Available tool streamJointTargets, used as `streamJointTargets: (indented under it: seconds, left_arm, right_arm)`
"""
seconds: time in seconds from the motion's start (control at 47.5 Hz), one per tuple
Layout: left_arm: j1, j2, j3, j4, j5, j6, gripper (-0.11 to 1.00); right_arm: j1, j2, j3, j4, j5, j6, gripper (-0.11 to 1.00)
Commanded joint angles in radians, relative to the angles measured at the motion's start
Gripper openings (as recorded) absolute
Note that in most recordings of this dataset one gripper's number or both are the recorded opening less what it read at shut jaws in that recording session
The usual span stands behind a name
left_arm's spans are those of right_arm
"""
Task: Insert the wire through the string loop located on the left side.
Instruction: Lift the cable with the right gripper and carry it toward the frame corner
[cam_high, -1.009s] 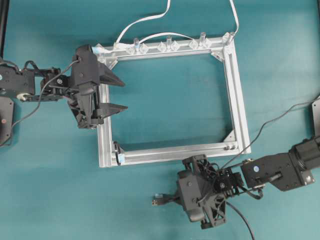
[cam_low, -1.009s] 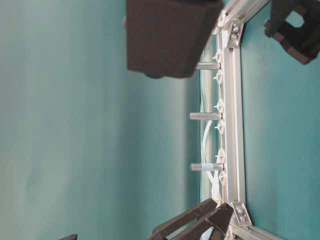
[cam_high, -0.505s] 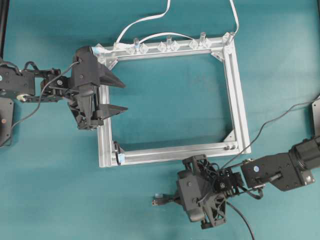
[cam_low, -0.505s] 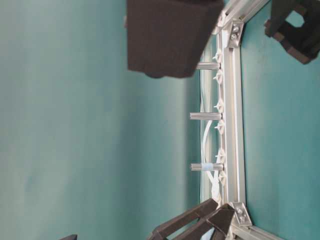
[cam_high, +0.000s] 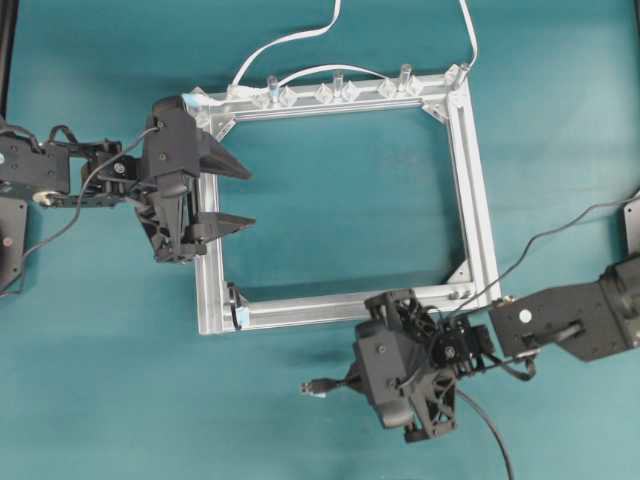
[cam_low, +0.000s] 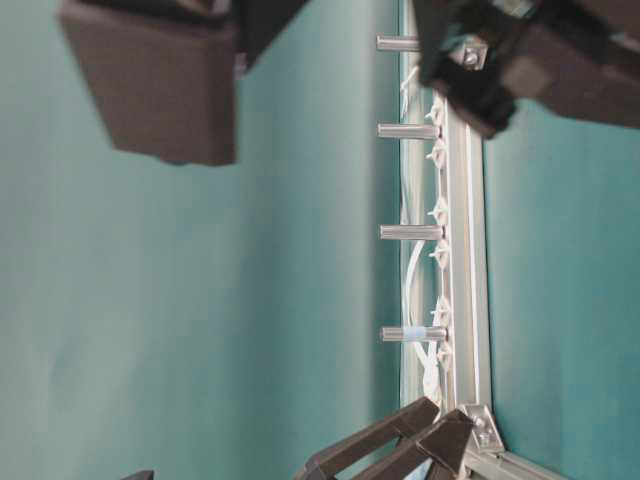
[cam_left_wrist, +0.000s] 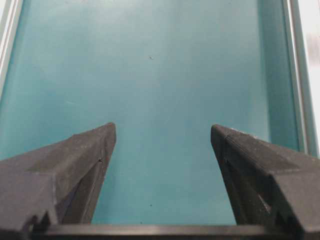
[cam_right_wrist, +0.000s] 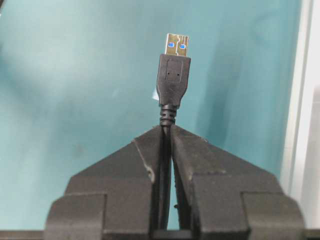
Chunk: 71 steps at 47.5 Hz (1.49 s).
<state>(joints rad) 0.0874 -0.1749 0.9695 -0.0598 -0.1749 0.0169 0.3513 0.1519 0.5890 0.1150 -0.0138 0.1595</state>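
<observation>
Teal table (cam_high: 560, 90) carries a silver frame (cam_high: 470, 180). Right hand (cam_right_wrist: 169, 137), lower centre, is clamped on the wire (cam_right_wrist: 173, 82); left hand (cam_high: 235, 195) gapes. String loop (cam_high: 236, 303), lower-left corner, not yet threaded.

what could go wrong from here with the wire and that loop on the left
The right gripper pinches the wire only just behind the plug, so the plug could tilt or slip while it travels.
The string loop at the frame's lower left corner is tiny; the plug may miss it or catch on the bar.
The open left gripper hovers over the left bar, so the arms could crowd each other.
</observation>
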Motion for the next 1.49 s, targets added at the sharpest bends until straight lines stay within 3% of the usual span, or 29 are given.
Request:
streamJointTargets:
  seconds: [0.0,0.231,0.778,1.472]
  left_arm:
    - [-0.008,-0.018,-0.017,0.003,-0.003,-0.006,0.79]
    - [-0.017,-0.018,-0.017,0.003,-0.003,-0.006,0.79]
    - [-0.026,-0.02,-0.017,0.003,-0.003,-0.006,0.79]
    - [-0.028,-0.02,-0.017,0.003,-0.003,-0.006,0.79]
  right_arm:
    - [-0.012,-0.057,-0.026,-0.021,0.025,-0.002,0.07]
    - [-0.032,-0.075,-0.057,-0.069,0.094,-0.002,0.07]
    - [-0.041,-0.074,-0.06,-0.069,0.103,0.0,0.07]
    - [-0.15,-0.074,-0.057,-0.112,0.103,-0.002,0.07]
